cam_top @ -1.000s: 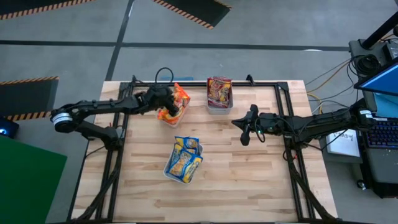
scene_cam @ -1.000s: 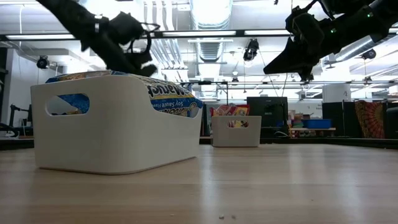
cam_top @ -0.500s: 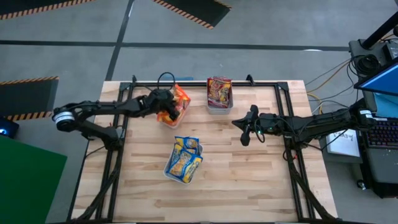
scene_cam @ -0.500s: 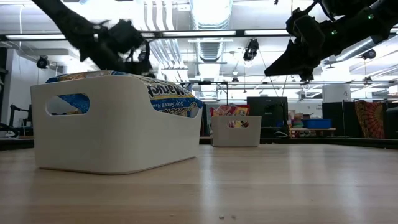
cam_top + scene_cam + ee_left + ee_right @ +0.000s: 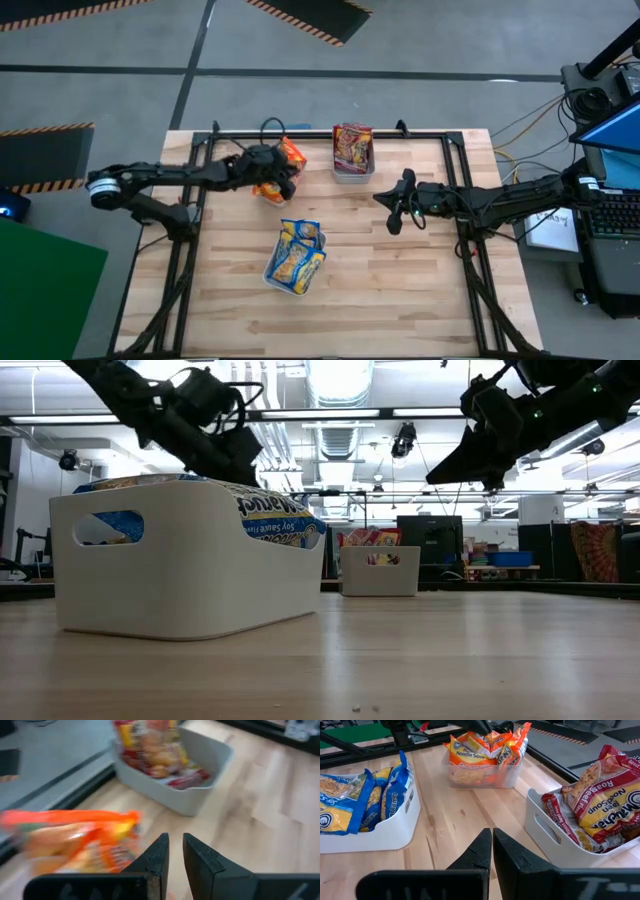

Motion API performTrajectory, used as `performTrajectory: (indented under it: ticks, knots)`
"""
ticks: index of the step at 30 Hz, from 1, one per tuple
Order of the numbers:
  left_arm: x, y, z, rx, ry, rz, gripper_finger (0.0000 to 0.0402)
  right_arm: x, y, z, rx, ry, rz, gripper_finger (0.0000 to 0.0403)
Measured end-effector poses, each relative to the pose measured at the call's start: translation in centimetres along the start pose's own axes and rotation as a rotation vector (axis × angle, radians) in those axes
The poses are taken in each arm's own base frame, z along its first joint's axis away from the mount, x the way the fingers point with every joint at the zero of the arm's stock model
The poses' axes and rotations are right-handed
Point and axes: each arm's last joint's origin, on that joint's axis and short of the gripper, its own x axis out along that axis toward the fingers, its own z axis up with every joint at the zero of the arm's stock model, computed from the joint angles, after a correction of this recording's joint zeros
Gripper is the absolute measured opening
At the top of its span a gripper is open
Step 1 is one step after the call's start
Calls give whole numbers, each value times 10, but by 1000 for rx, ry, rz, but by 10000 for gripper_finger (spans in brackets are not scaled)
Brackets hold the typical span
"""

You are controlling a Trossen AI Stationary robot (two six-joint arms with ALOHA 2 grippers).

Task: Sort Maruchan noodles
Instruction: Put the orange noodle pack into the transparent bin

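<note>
Left hand [image 5: 283,184] moves slightly right over orange noodles [image 5: 285,160] in far-left tray [image 5: 479,776], fingers nearly together, empty. Right hand [image 5: 392,215] hovers mid-right over counter [image 5: 400,290], clenched, empty. Blue packets [image 5: 297,255] center, red packets [image 5: 351,146] far.

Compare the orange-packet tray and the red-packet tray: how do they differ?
The orange-packet tray is clear plastic; the red-packet tray is opaque white. The left gripper is over the orange-packet tray; no gripper is over the red-packet tray. The right gripper is shut, away from both. Both trays hold Maruchan packets.
</note>
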Motion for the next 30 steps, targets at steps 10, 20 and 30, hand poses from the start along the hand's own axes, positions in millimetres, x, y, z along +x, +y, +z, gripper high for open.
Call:
performTrajectory:
  ticks: [10,20,30]
  knots:
    - [36,-18,-18,40,150,12,38,0,0,1,5,-16,3,9]
    - [65,-19,-23,80,252,168,38,0,0,2,6,-20,4,9]
    - [58,4,-15,244,381,450,38,0,0,2,2,-20,4,9]
